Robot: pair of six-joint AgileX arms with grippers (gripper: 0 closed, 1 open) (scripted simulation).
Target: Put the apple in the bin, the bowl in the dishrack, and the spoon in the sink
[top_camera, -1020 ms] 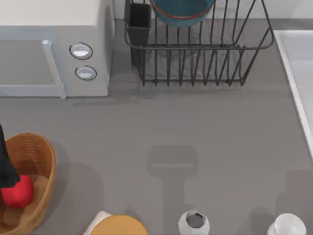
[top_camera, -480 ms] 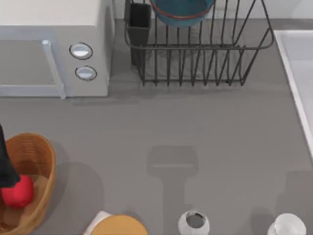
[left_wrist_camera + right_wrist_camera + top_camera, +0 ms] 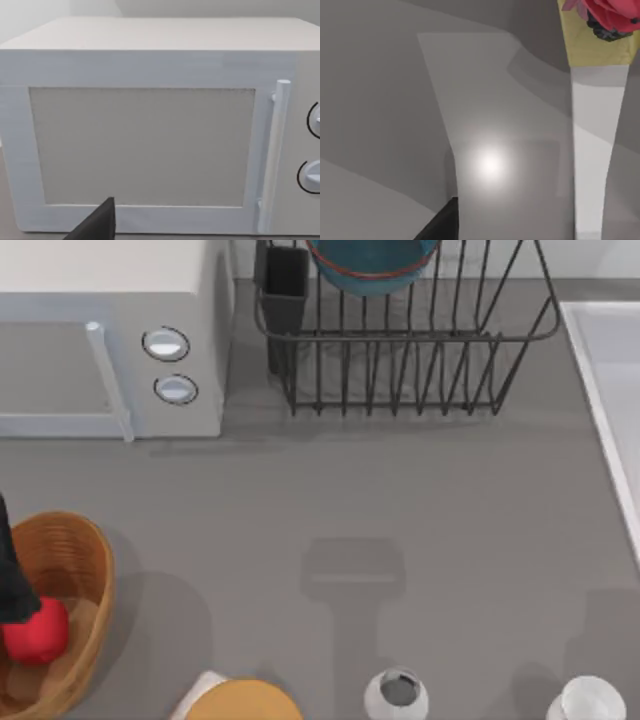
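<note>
Here the apple (image 3: 37, 631) sits in the bin (image 3: 88, 558), half hidden by my left arm, whose claw's state I cannot tell.

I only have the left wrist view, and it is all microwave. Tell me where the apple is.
Observer: In the top view the apple sits inside the bin's rim at the table's left edge, with the dark left arm overlapping it.
Operator: Report the bowl.
Observer: The bowl stands in the dishrack, just right of the microwave.
Operator: Give me the sink.
Observer: The sink runs along the table's right edge, beyond the dishrack.
</note>
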